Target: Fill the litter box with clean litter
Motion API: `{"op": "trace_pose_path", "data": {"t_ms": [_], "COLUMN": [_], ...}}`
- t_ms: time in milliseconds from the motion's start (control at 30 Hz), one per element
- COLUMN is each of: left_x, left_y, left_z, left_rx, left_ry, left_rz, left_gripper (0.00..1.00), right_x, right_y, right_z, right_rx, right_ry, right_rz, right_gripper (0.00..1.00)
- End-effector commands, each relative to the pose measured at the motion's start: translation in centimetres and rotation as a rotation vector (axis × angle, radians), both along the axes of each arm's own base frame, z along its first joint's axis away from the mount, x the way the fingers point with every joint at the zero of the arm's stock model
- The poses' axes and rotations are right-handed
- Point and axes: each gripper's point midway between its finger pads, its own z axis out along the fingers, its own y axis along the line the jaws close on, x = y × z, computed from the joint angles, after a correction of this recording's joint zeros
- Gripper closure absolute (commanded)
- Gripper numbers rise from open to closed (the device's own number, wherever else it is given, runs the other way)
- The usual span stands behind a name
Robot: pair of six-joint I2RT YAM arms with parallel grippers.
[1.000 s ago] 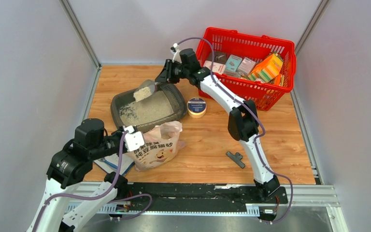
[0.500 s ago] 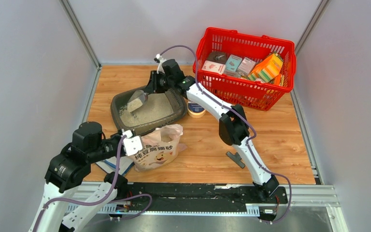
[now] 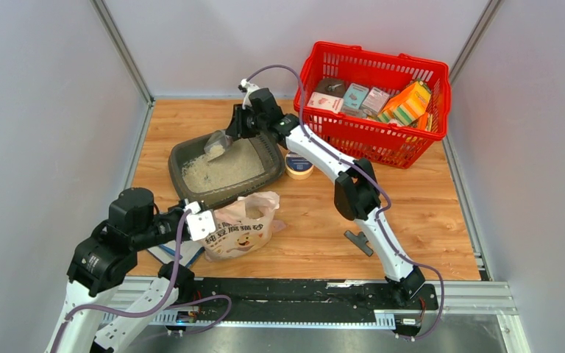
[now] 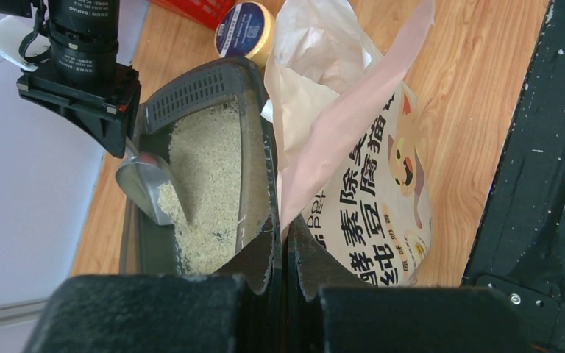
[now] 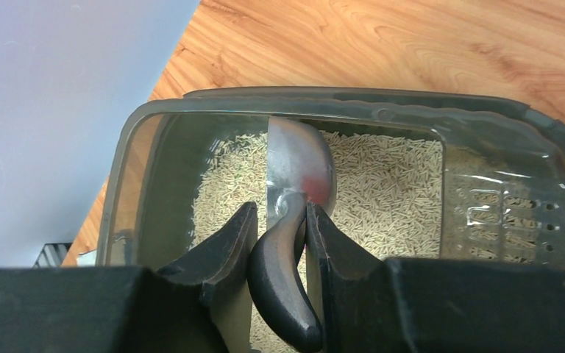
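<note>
Two slim arms of glossy white links (image 3: 322, 151) and matt black joint housings (image 3: 354, 193), grey-purple cables (image 3: 181, 246) looped loosely along each, white block (image 3: 201, 220) at the left wrist, black wedge-shaped left gripper (image 4: 283, 239) and right gripper (image 5: 279, 213), black base rail (image 3: 294, 293)

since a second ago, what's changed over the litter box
The right gripper carried the metal scoop leftward over the litter box and tipped it, so its heap of clean litter is spilling into the tray. Unchanged: its grip on the scoop handle, the left gripper pinching the litter bag, tape roll, red basket.
</note>
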Motion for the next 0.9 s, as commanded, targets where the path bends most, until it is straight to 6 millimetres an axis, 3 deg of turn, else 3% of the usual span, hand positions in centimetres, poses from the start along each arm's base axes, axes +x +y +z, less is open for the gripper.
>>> {"op": "trace_pose_path", "data": {"t_ms": [0, 33, 67, 100, 133, 167, 200, 233, 300, 333, 533, 567, 633, 700, 800, 867], "left_x": [0.4, 0.4, 0.3, 0.3, 0.3, 0.4, 0.4, 0.4, 0.3, 0.3, 0.5, 0.5, 0.7, 0.8, 1.3, 1.9], "left_y": [-0.9, -0.9, -0.9, -0.9, -0.9, -0.9, -0.8, -0.8, -0.7, -0.7, -0.7, -0.7, -0.8, -0.9, -1.0, -1.1], "left_z": [3.6, 3.6, 3.6, 3.6, 3.6, 3.7, 3.7, 3.6, 3.6, 3.5, 3.1, 3.1, 2.9, 2.7, 2.4, 2.7], "left_rx": [-0.074, -0.073, -0.075, -0.078, -0.079, -0.081, -0.081, -0.08, -0.079, -0.078, -0.077, -0.077, -0.084, -0.09, -0.098, -0.133], "left_ry": [-0.149, -0.153, -0.157, -0.16, -0.16, -0.164, -0.169, -0.167, -0.173, -0.172, -0.164, -0.163, -0.162, -0.158, -0.154, -0.15], "left_rz": [-0.048, -0.049, -0.049, -0.048, -0.048, -0.048, -0.044, -0.042, -0.038, -0.038, -0.036, -0.034, -0.024, -0.024, -0.008, 0.024], "left_gripper": [1.0, 1.0, 1.0, 1.0, 1.0, 1.0, 1.0, 1.0, 1.0, 1.0, 1.0, 1.0, 1.0, 1.0, 1.0, 1.0], "right_x": [1.3, 1.1, 0.9, 0.2, 0.1, -0.2, -0.6, -1.0, -1.7, -2.2, -4.3, -5.3, -6.6, -9.3, -13.2, -15.9], "right_y": [-1.8, -2.3, -2.7, -3.5, -4.0, -4.6, -5.0, -5.8, -6.6, -7.2, -9.4, -10.4, -11.5, -13.2, -15.8, -17.3], "right_z": [8.5, 9.1, 7.6, 10.0, 10.1, 10.2, 9.0, 10.2, 9.4, 11.0, 14.8, 17.1, 19.8, 21.8, 23.5, 22.8], "right_rx": [0.036, 0.022, -0.014, -0.005, -0.033, -0.049, -0.08, -0.094, -0.133, -0.138, -0.17, -0.164, -0.147, -0.155, -0.167, -0.183], "right_ry": [-0.238, -0.263, -0.267, -0.311, -0.348, -0.358, -0.346, -0.381, -0.383, -0.429, -0.554, -0.589, -0.617, -0.626, -0.566, -0.487], "right_rz": [-0.009, -0.01, -0.003, -0.004, 0.008, 0.011, 0.014, 0.019, 0.033, 0.039, 0.077, 0.076, 0.102, 0.18, 0.257, 0.315], "right_gripper": [1.0, 1.0, 1.0, 1.0, 1.0, 1.0, 1.0, 1.0, 1.0, 1.0, 1.0, 1.0, 1.0, 1.0, 1.0, 1.0]}}
